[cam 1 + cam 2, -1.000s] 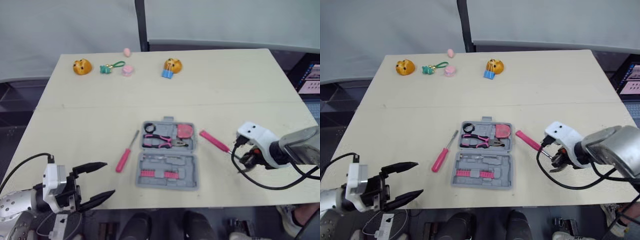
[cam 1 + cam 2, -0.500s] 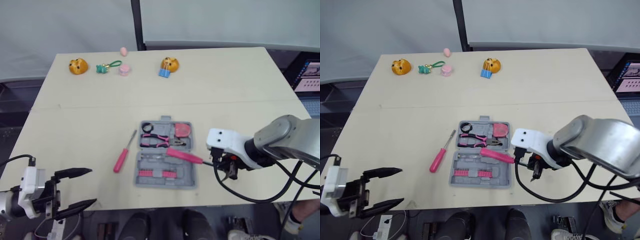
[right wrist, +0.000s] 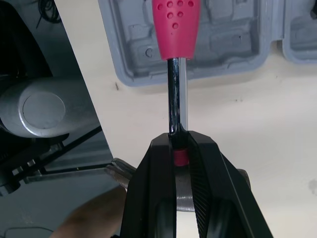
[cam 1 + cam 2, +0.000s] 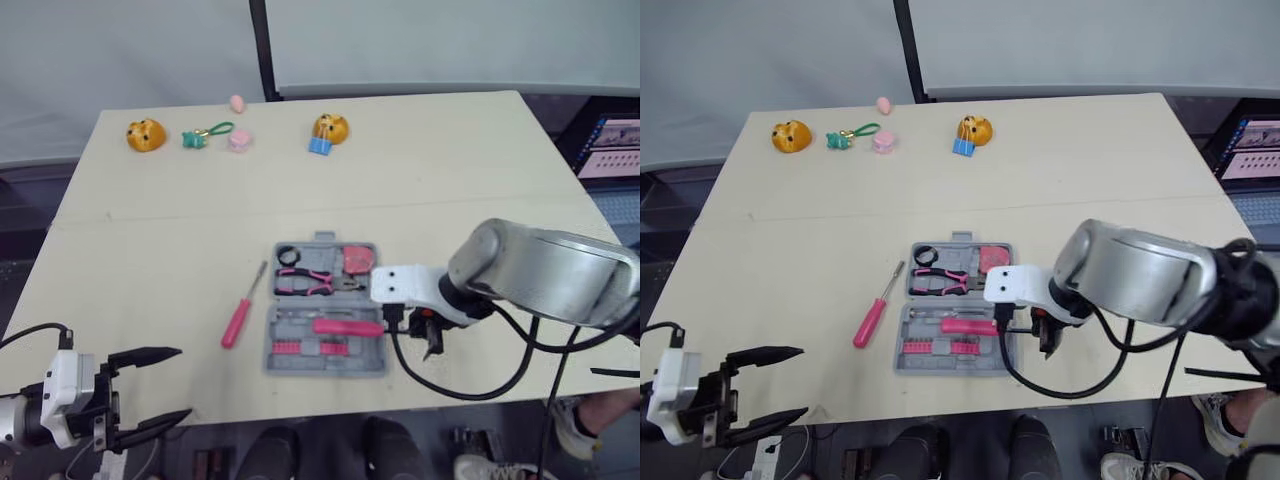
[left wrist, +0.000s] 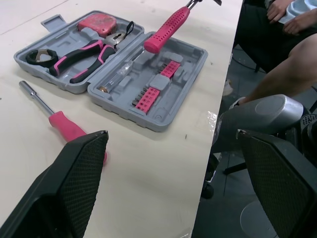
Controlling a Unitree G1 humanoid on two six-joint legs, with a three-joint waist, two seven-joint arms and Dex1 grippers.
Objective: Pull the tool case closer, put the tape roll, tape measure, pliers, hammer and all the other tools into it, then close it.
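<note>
Find the tool case [image 4: 362,354] lying open and flat near the middle of the tabletop [image 4: 450,180], with both halves facing up.

Contents of the far half:
- A black tape roll [image 4: 288,256] sits at the left end.
- The pliers [image 4: 305,283], with pink and black handles, lie across the middle.
- A pink tape measure [image 4: 357,260] sits at the right end.

Contents of the near half:
- A row of pink bits [image 4: 298,347] sits in its slots along the near edge.
- A thin metal rod [image 5: 119,74] lies in the groove next to the hinge.
- The handle of a pink-handled tool [image 4: 348,326] lies lengthwise over this half. You cannot tell whether it touches the moulding.

Your right claw [image 3: 174,144] is clamped on the dark shaft of that pink-handled tool, just off the right side of the case.

A screwdriver [image 4: 240,318] with a pink handle lies on the tabletop just left of the case, apart from it.

Your left claw [image 4: 185,382] is spread wide and holds nothing. It hangs at the near left corner of the tabletop, well apart from the case.
</note>
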